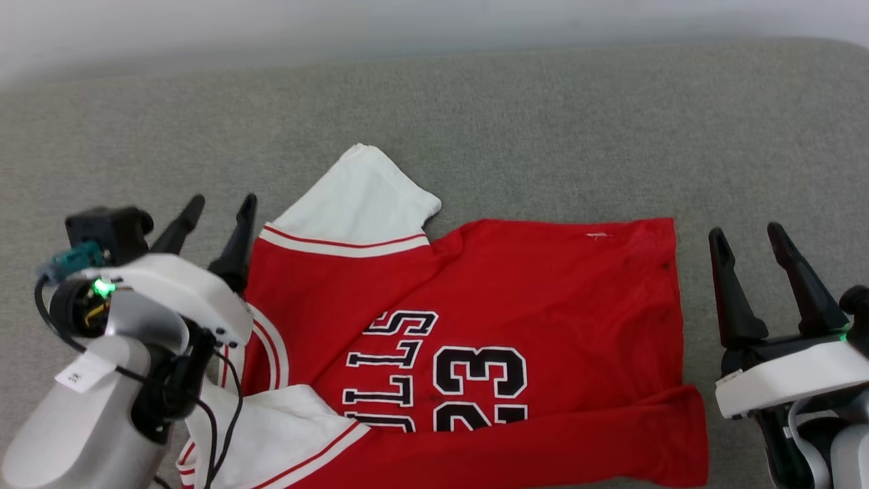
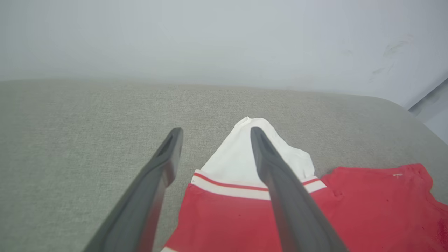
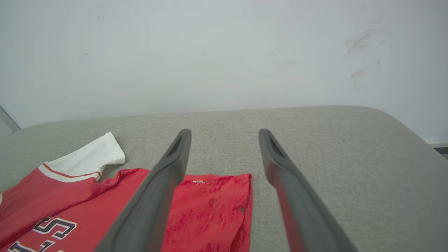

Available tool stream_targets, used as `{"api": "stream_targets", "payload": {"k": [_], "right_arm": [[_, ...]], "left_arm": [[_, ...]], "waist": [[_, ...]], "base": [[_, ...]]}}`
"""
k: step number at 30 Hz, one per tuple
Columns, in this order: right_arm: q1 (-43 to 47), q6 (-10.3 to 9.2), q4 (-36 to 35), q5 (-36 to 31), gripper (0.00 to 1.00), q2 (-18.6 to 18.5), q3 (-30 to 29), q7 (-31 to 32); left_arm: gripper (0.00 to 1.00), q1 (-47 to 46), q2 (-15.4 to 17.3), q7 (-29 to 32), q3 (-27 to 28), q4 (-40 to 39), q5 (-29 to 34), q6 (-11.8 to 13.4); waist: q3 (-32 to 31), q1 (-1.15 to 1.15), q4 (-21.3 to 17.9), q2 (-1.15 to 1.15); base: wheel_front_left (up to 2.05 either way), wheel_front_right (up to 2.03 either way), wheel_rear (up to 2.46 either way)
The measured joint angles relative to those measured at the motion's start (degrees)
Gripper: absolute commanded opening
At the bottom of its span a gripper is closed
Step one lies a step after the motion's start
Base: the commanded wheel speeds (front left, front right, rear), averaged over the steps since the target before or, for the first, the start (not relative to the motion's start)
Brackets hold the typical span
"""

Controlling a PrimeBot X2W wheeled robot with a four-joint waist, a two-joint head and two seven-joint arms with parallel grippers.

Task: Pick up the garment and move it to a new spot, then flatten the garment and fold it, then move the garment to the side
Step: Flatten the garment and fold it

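The garment (image 1: 529, 305), a red jersey with white sleeves and black lettering, lies spread on the grey cushion with its near edge folded over. One white sleeve (image 1: 360, 200) points away from me. My left gripper (image 1: 218, 206) stands open just beyond the jersey's left edge, above the shoulder trim. In the left wrist view its fingers (image 2: 276, 175) straddle the white sleeve (image 2: 241, 157) without holding it. My right gripper (image 1: 747, 234) is open and holds nothing, just right of the hem. In the right wrist view the hem corner (image 3: 224, 199) lies between and below the fingers (image 3: 280, 164).
The grey fabric surface (image 1: 543, 122) stretches wide beyond and to both sides of the jersey. A pale wall (image 3: 210, 52) rises behind its rounded far edge.
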Motion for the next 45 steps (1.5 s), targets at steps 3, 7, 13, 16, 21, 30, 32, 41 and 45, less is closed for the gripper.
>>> {"api": "stream_targets", "payload": {"k": [3, 7, 13, 16, 21, 30, 32, 41, 45], "right_arm": [[-2.08, 0.0, -0.44, -0.27, 1.0, 0.37, 0.64, -0.26], [-3.62, -0.01, -0.21, -0.25, 1.0, 0.93, 1.34, -1.32], [-5.05, -0.01, 2.33, 0.97, 1.0, 1.72, 3.37, -3.83], [-5.95, -0.01, 4.05, 1.83, 1.0, 1.92, 3.78, -5.13], [-6.17, 0.0, 6.65, 3.33, 1.0, 2.1, 4.64, -6.78], [-7.19, 0.0, 11.02, 6.95, 1.0, 2.2, 5.33, -8.51], [-7.63, -0.01, 11.95, 7.26, 1.0, 2.19, 5.04, -8.43], [-12.79, -0.01, 16.96, 11.03, 1.0, -1.51, 6.81, 0.49], [-16.23, -0.01, 19.53, 14.64, 1.0, -5.65, 7.75, 9.47]], "left_arm": [[1.0, -5.42, -0.02, 2.29, -0.65, 2.47, -0.05, -1.99], [1.0, -12.6, -0.11, 6.33, -1.35, 7.36, -1.27, -5.31], [1.0, -21.71, 1.18, 17.16, -3.28, 13.1, -3.96, -10.25], [1.0, -24.93, 2.88, 24.62, -4.26, 16.02, -5.71, -11.84], [1.0, -28.62, 6.02, 36.62, -5.54, 19.87, -8.09, -11.71], [0.0, -32.25, 8.04, 50.32, -6.97, 22.21, -10.06, -7.28], [0.0, -32.43, 8.06, 51.42, -6.94, 22.16, -10.7, -6.55], [0.0, -31.61, 4.58, 45.34, -7.13, 23.23, -9.95, -7.23], [0.0, -31.72, 2.26, 41.22, -7.7, 23.07, -8.53, -8.32]], "waist": [[3.02, 0.01, -1.18, 0.0], [6.68, 0.01, -3.1, 0.0], [9.94, 0.01, -7.43, 0.0], [11.17, 0.01, -9.59, 0.0], [12.81, 0.01, -12.72, 0.0], [15.26, -0.01, -15.4, 0.0], [15.42, -0.01, -15.48, 0.0], [13.61, -0.01, -12.97, 0.0], [12.29, -0.01, -10.33, 0.0]], "base": [[0.0, 0.0, 0.0], [0.0, 0.0, 0.0], [0.0, 0.0, 0.0], [0.0, 0.0, 0.0], [0.0, 0.0, 0.0], [0.0, 0.0, 0.0], [0.0, 0.0, 0.0], [0.0, 0.0, 0.0], [0.0, 0.0, 0.0]]}}
